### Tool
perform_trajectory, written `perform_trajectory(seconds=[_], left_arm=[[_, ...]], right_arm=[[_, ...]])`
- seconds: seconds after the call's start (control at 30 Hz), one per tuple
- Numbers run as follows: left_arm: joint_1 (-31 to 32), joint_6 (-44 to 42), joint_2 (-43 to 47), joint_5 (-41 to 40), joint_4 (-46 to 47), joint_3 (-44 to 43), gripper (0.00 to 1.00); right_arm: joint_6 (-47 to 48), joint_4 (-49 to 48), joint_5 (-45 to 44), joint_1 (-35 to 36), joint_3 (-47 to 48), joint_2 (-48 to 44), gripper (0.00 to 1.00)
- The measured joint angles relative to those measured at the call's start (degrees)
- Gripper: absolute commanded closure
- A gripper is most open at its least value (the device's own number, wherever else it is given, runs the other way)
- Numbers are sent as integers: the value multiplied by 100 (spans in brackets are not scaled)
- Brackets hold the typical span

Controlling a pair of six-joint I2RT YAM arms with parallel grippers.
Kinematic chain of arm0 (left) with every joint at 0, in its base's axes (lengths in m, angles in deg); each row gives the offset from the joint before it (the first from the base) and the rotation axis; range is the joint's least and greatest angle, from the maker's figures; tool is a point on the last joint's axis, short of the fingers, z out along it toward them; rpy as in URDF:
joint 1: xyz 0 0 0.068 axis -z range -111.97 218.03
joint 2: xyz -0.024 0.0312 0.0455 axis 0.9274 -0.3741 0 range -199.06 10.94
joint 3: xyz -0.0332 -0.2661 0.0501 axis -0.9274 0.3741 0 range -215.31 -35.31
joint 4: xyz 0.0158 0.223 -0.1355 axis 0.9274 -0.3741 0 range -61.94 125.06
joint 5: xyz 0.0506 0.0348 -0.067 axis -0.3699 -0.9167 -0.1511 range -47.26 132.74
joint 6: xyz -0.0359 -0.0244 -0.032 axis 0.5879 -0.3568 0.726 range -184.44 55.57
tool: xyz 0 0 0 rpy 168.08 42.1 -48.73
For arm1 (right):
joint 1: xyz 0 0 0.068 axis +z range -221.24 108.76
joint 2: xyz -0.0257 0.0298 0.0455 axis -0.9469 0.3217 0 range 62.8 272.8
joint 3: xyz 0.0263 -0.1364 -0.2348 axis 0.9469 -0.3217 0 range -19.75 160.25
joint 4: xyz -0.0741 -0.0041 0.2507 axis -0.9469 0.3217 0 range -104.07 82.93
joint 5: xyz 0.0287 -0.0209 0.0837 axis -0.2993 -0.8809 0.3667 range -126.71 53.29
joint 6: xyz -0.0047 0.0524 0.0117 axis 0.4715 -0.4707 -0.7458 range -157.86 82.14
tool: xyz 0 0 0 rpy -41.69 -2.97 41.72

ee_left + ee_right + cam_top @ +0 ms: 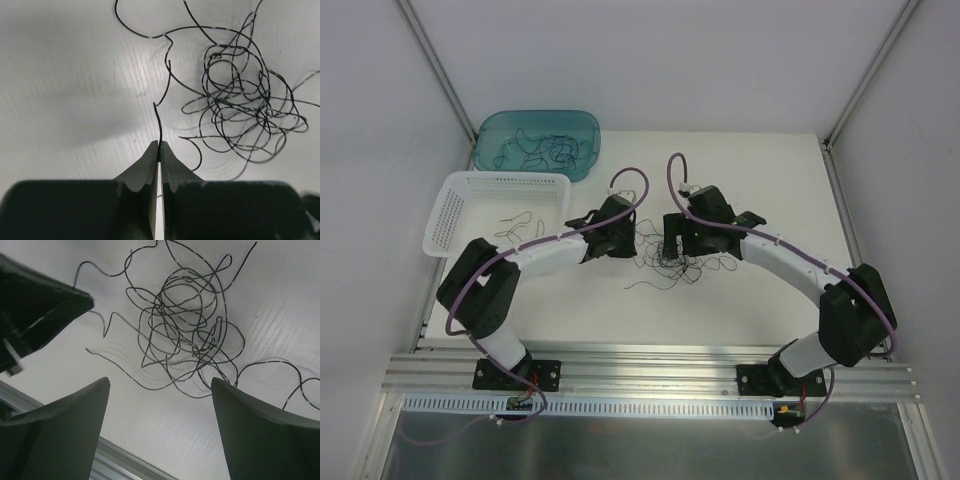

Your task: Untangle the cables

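Note:
A tangle of thin dark cables (680, 265) lies on the white table between my two grippers. In the left wrist view the tangle (240, 105) is to the right of my left gripper (159, 145), which is shut on one single cable (159, 125) that rises from the fingertips and curls away. My left gripper (625, 240) is just left of the pile. My right gripper (672, 245) hangs over the pile's far edge; in its own view it (160, 382) is wide open and empty, with the tangle (185, 325) just beyond its fingertips (92, 395).
A teal bin (485, 140) at the back left holds several more cables. A white mesh basket (445, 215) at the left holds a few loose cables. The left gripper's body (45, 305) shows at the upper left of the right wrist view. An aluminium rail (650, 365) runs along the near edge.

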Motion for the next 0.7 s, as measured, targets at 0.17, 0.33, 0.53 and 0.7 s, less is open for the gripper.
perform_trajectory(seconds=[0.17,0.33,0.53,0.7], left_arm=[[0,26,896,76,-2,481,100],[0,48,1462,125,-15,704,100],[0,63,2009,136,-142,820,100],[0,61,2562,127,-424,817,100]], right_arm=[[-63,-96,-155,94,428,946,15],[-201,-90,-444,304,857,1786,18],[-459,-70,-824,424,1038,2293,31],[-619,-11,-1213,431,1010,2439,61]])
